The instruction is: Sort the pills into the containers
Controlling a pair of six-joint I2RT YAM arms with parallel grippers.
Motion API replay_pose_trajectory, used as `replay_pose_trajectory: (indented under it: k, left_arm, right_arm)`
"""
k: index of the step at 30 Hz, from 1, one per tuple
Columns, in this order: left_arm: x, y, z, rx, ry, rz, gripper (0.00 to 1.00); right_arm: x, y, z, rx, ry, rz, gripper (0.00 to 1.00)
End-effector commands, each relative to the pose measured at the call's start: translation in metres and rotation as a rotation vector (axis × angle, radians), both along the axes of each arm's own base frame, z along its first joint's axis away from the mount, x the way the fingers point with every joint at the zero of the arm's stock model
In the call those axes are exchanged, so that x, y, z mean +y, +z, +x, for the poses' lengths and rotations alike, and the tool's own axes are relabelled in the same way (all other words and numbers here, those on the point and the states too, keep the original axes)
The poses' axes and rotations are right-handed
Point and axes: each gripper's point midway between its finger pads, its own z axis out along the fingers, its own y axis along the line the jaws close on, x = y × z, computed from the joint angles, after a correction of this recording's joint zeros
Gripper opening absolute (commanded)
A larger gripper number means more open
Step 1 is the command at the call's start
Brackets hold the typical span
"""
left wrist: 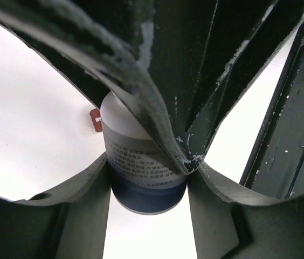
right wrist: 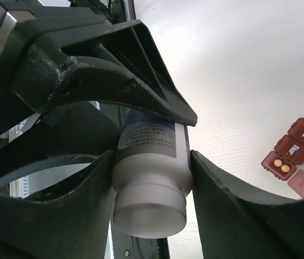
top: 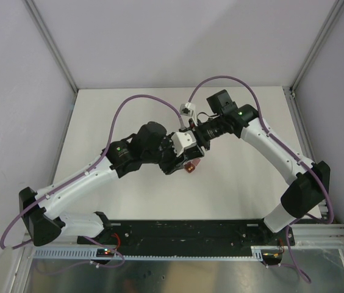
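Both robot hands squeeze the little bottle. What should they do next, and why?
Probably twist the cap off: it is still on the bottle, the left gripper and right gripper both clamp it, and the pill box has one compartment open.

Left arm [top: 86, 177] and right arm [top: 272, 146] both bend in toward each other; left gripper [left wrist: 147, 181] and right gripper [right wrist: 152, 178] sit nose to nose; each one's fingers squeezed tight on the same bottle [right wrist: 146, 135]
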Motion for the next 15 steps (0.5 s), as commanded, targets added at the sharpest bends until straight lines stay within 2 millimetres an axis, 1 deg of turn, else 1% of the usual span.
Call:
replay_pose_trajectory:
  k: [1,2,7,9,11,13,15]
  left_arm:
    - [-0.0047,0.0265,0.0056,-0.028,0.019,-0.108,0.0]
    - [-0.0043,0.0258,0.006,-0.026,0.021,-0.108,0.0]
    - [-0.0024,0.0229,0.0085,-0.027,0.031,-0.105,0.0]
    - [-0.0023,0.0217,0.0096,-0.027,0.035,-0.104,0.0]
    - [-0.0021,0.0203,0.0105,-0.027,0.039,-0.1,0.0]
    - [-0.0021,0.0191,0.0118,-0.028,0.043,-0.096,0.0]
    - [-0.0021,0.0186,0.0131,-0.028,0.048,-0.094,0.04]
  right_arm:
    - [-0.0054,0.0055,-0.0026,-0.063,-0.003,-0.005,0.39]
    - [-0.0057,0.0057,-0.0026,-0.063,-0.004,-0.005,0.35]
    - [-0.0068,0.0081,-0.0025,-0.07,-0.005,-0.005,0.11]
    - [-0.0073,0.0089,-0.0024,-0.072,-0.008,-0.006,0.04]
    - [-0.0078,0.0089,-0.0018,-0.073,-0.011,-0.008,0.01]
    - [-0.0087,0.0101,-0.0014,-0.071,-0.015,-0.006,0.0]
    - [-0.0103,0.0108,-0.0001,-0.066,-0.021,-0.004,0.0]
